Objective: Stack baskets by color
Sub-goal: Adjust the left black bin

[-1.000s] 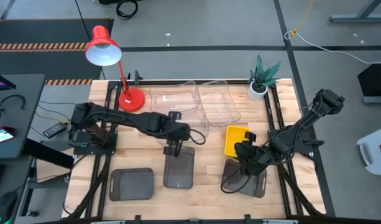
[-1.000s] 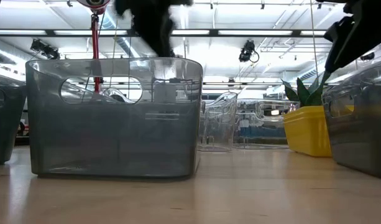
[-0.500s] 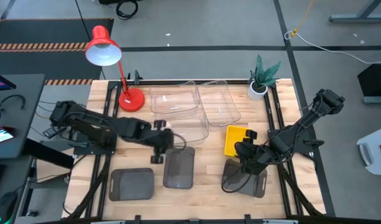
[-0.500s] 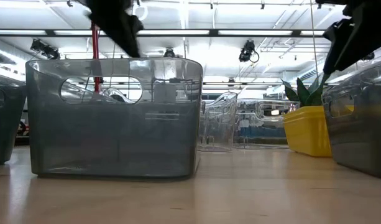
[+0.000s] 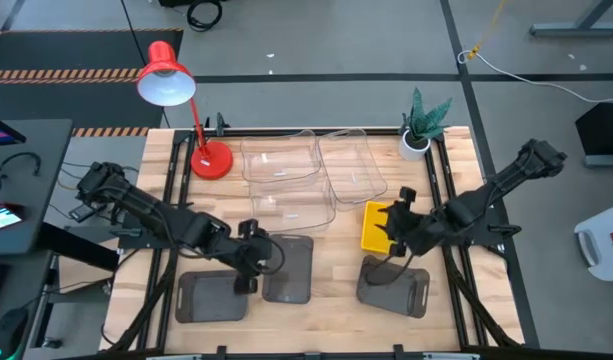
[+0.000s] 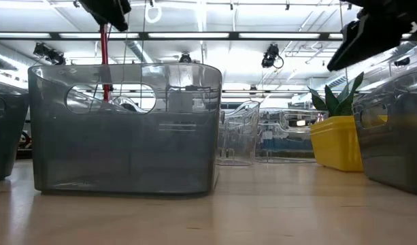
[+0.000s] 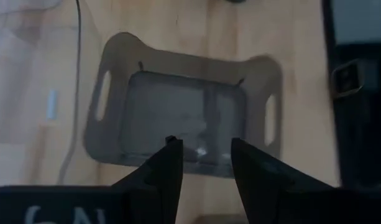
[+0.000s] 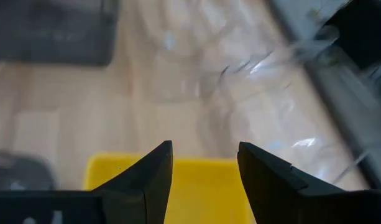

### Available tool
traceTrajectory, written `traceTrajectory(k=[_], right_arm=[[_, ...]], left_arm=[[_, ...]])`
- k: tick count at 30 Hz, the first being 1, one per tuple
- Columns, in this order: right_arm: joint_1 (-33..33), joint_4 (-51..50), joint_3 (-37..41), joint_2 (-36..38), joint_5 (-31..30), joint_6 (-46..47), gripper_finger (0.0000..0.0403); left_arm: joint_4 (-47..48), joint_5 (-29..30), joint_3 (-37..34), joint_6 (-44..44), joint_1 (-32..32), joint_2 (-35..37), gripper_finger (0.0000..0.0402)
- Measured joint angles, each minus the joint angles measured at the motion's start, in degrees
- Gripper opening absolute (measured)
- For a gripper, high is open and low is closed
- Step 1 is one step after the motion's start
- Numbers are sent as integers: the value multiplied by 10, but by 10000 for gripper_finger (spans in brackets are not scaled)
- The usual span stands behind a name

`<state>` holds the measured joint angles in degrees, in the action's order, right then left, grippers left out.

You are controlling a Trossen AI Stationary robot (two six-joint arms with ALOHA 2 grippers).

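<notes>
Three dark grey baskets sit along the near side: left [image 5: 211, 297], middle [image 5: 288, 268] and right [image 5: 394, 290]. A yellow basket [image 5: 377, 226] sits right of centre. Three clear baskets [image 5: 279, 160] [image 5: 351, 165] [image 5: 298, 206] are at the far side. My left gripper [image 5: 251, 260] hangs open above the table between the left and middle grey baskets. In its wrist view the fingers [image 7: 202, 149] frame the middle grey basket [image 7: 184, 115] below. My right gripper [image 5: 396, 224] hangs open over the yellow basket [image 8: 171, 186].
A red desk lamp [image 5: 176, 100] stands at the far left corner and a small potted plant [image 5: 421, 125] at the far right. Bare wood lies between the middle and right grey baskets. In the low view the middle grey basket [image 6: 123, 129] fills the foreground.
My left gripper has swung from over the near clear basket toward the table's near-left, past the middle grey basket's left side, rolling as it went. My right gripper has drawn back from the right grey basket toward the far edge and now hangs over the yellow basket. No basket has moved.
</notes>
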<state>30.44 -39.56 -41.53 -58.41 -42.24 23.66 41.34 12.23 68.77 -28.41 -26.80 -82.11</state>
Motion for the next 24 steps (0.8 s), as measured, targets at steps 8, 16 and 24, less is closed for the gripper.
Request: traceTrajectory(k=[8, 16, 24], right_arm=[[-22, 156, 40, 82, -72, -147, 185], [-37, 217, 48, 94, -55, -223, 184], [-60, 270, 48, 94, -50, -289, 183]], left_arm=[[-52, 2, 0, -103, -22, 0, 142], [-30, -39, 9, -222, -54, 0, 141], [192, -74, 11, -353, -79, 0, 141]])
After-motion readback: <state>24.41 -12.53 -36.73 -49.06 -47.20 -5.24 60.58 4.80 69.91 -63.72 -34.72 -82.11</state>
